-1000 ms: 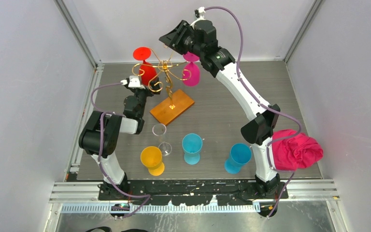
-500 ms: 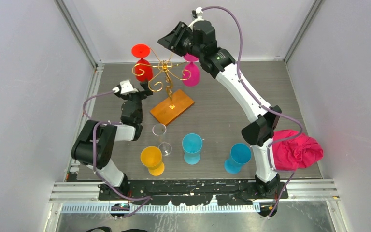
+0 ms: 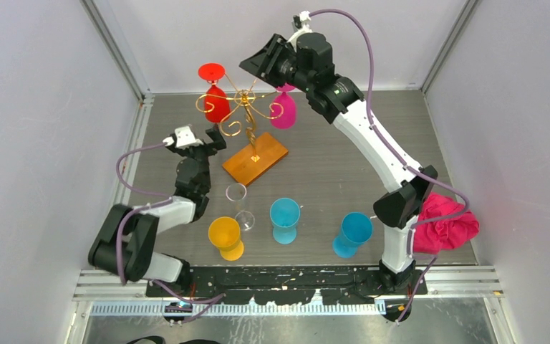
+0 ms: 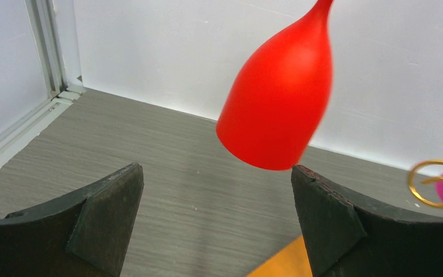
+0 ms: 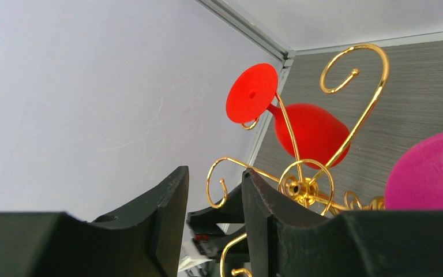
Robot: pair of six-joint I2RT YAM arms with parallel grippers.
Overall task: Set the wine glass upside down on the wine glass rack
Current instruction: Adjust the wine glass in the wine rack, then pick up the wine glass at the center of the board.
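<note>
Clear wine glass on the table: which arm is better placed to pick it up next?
Left, probably: left gripper is open and low near the clear wine glass; right gripper is up beside the rack top.

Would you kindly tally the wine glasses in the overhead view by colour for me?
Red glass: 1
Magenta glass: 1
Clear glass: 1
Yellow glass: 1
Blue glasses: 2
Total: 6
</note>
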